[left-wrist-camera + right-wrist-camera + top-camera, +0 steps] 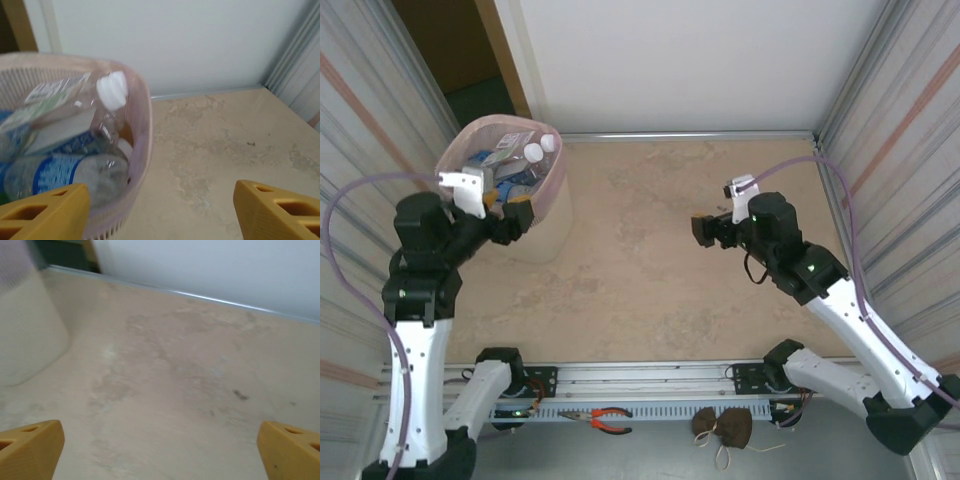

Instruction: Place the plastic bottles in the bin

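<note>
The bin [558, 180] is a beige wastebasket with a pink liner, standing at the table's far left. Several plastic bottles [516, 160] lie piled inside it. In the left wrist view, a clear bottle with a white cap [111, 90] and a blue-labelled bottle [60, 174] rest against the bin's rim [145, 130]. My left gripper [518, 214] [160, 215] hangs at the bin's near rim, open, holding nothing. My right gripper [704, 230] [160, 450] hovers above bare table right of centre, open wide and empty. The bin's beige wall [25, 335] shows at the left of the right wrist view.
Corrugated metal walls close in both sides and a white panel [680, 60] closes the back. Orange-handled pliers [608, 420] and a brown pouch [725, 427] lie on the rail by the arm bases. A beige tabletop [650, 260] stretches between the grippers.
</note>
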Motion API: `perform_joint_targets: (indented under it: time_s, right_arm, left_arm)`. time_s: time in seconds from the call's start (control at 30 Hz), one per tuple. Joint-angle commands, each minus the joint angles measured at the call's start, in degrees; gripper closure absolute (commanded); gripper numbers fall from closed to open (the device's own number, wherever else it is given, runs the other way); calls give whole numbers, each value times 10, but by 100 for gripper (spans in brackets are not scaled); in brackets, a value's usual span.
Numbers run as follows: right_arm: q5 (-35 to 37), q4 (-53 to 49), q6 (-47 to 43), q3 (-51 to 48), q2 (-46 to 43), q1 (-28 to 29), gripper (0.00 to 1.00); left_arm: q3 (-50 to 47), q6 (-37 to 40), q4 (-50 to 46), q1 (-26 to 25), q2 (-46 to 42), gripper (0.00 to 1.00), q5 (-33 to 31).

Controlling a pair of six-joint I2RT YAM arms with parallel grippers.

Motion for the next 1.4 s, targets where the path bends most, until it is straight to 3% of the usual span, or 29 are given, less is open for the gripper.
perform_joint_targets:
  time_s: [0.0,0.1,0.3,0.47,0.67,0.97,1.07,1.23,1.37]
  right_arm:
    - [62,-1,30,-43,-28,-35,1]
    - [87,25,40,-98,-49,-76,1]
    - [113,116,10,-210,-69,-129,1]
    - [166,242,-22,-311,-48,-143,1]
    - [109,423,-15,-396,1,-206,1]
    - [-26,593,-25,-425,122,-319,0]
    - [-63,636,-21,-418,164,-331,1]
    - [-91,689,-41,-390,235,-334,1]
    - [-112,724,-46,-373,288,-350,0]
  left_arm:
    - [-66,-69,-30,4,-43,16,-82]
    - [-149,-80,-28,4,-84,7,-147]
    - [-307,-84,66,3,-146,6,-224]
    - [-384,-82,145,3,-127,5,-286]
    - [-480,-49,345,-17,-55,1,-291]
    - [-547,43,647,-24,112,1,-249]
    - [-543,66,716,-23,167,1,-243]
    - [-515,80,817,-14,271,1,-181]
    - [-464,84,806,-8,344,1,-146]
